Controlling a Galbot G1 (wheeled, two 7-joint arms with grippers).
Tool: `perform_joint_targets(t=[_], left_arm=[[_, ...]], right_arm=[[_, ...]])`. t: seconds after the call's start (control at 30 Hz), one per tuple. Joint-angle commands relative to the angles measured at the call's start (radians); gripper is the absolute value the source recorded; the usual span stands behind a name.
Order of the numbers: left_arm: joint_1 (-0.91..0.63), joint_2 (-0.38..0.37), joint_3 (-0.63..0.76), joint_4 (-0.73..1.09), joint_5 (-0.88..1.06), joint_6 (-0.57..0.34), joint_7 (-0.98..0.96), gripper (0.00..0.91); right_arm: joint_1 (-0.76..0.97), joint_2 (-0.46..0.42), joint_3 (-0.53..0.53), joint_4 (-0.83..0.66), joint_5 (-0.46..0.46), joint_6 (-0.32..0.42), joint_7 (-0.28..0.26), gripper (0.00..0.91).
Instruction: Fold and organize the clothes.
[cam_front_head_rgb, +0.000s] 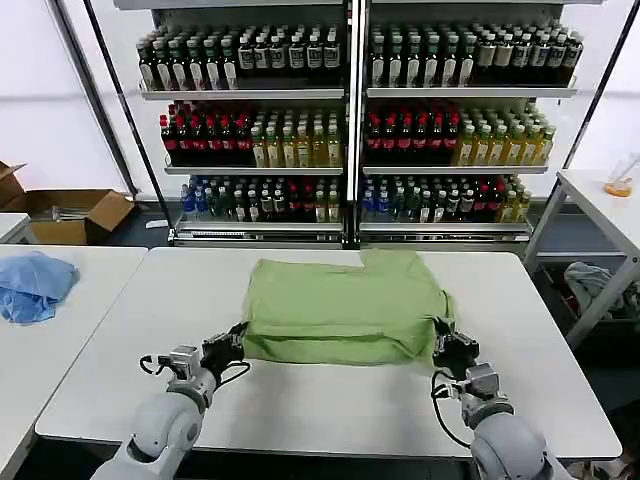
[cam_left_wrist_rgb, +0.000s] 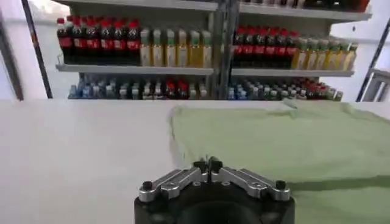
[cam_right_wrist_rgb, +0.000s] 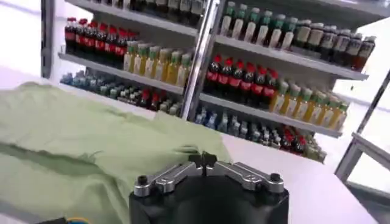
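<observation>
The light green shirt (cam_front_head_rgb: 345, 308) lies spread on the white table (cam_front_head_rgb: 300, 400), with one layer folded over another. My left gripper (cam_front_head_rgb: 237, 337) is at its near left corner, fingers pressed together on the cloth edge. My right gripper (cam_front_head_rgb: 443, 338) is at the near right corner, also shut on the edge. In the left wrist view the left gripper (cam_left_wrist_rgb: 208, 163) has its closed tips against the shirt (cam_left_wrist_rgb: 286, 140). The right wrist view shows the right gripper (cam_right_wrist_rgb: 202, 160) closed where the green shirt (cam_right_wrist_rgb: 91, 140) ends.
A light blue cloth (cam_front_head_rgb: 32, 283) lies on a second table at the left. Shelves of bottles (cam_front_head_rgb: 350, 130) stand behind the table. A cardboard box (cam_front_head_rgb: 75, 213) sits at the far left and another white table (cam_front_head_rgb: 605, 205) at the right.
</observation>
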Motion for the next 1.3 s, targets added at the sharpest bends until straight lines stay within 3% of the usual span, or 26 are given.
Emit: perform_joint_targets(t=[0.03, 0.17, 0.4, 0.5, 0.8, 0.83, 0.87, 0.9, 0.93, 1.3], left_arm=[[-0.032, -0.016, 0.020, 0.038, 0.014, -0.003, -0.002, 0.907], [0.027, -0.022, -0.021, -0.022, 0.015, -0.003, -0.007, 0.907], [0.115, -0.019, -0.073, -0.078, 0.004, -0.004, -0.019, 0.907], [0.121, -0.024, -0.068, -0.071, 0.007, -0.004, -0.019, 0.907], [0.058, -0.044, -0.023, 0.006, 0.024, -0.002, -0.033, 0.907], [0.053, -0.045, -0.016, 0.021, 0.024, -0.002, -0.036, 0.725], [0.046, -0.047, -0.011, 0.033, 0.024, -0.001, -0.043, 0.020], [0.041, -0.048, -0.006, 0.043, 0.025, 0.000, -0.049, 0.020], [0.039, -0.049, -0.004, 0.050, 0.025, 0.000, -0.051, 0.020], [0.046, -0.055, 0.015, 0.071, 0.016, -0.001, -0.033, 0.020]], right_arm=[[0.027, 0.023, -0.023, -0.037, -0.024, -0.012, -0.007, 0.907], [-0.028, 0.025, 0.017, 0.015, -0.030, 0.008, -0.006, 0.907], [-0.149, 0.017, 0.111, 0.139, -0.022, -0.020, 0.025, 0.907], [-0.185, 0.028, 0.157, 0.146, -0.061, -0.035, 0.049, 0.907], [-0.164, 0.052, 0.152, 0.052, 0.108, -0.140, 0.088, 0.907], [-0.154, 0.056, 0.143, 0.042, 0.119, -0.148, 0.092, 0.907], [-0.146, 0.060, 0.137, 0.037, 0.130, -0.152, 0.092, 0.544], [-0.141, 0.062, 0.130, 0.030, 0.141, -0.158, 0.092, 0.091], [-0.135, 0.065, 0.123, 0.027, 0.153, -0.164, 0.092, 0.000], [-0.115, 0.063, 0.091, 0.007, 0.185, -0.161, 0.089, 0.000]])
